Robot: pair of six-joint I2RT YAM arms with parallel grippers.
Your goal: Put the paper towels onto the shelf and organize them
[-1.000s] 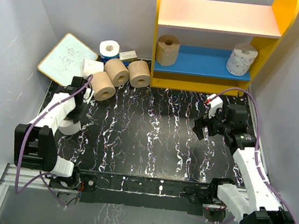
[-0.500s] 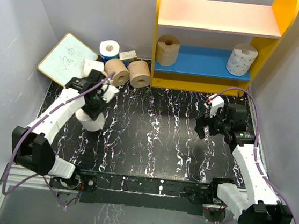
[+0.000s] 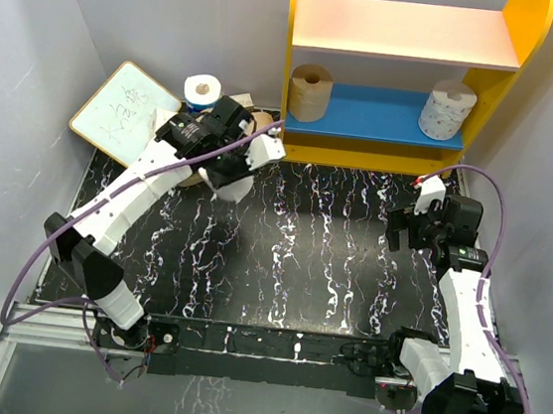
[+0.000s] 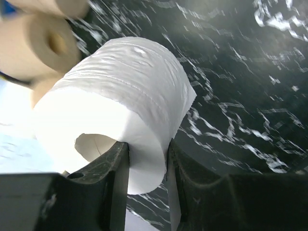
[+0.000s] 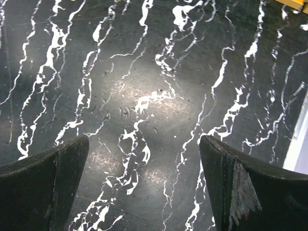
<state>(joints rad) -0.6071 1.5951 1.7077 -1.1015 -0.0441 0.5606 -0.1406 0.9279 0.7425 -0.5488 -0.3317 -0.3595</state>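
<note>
Left gripper clamped on a white paper roll, pinching its wall beside the core.
Just past that hand lie tan rolls. Farther off to its right stands the shelf, with a brown roll and a patterned roll on its blue board. Right gripper hangs spread wide, holding nothing.

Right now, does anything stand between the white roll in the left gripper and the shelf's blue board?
Nothing loose. Between the white roll in the left gripper and the blue board lie only bare table and the shelf's yellow front edge. The board's middle is free, between a tan roll and a patterned roll.
</note>
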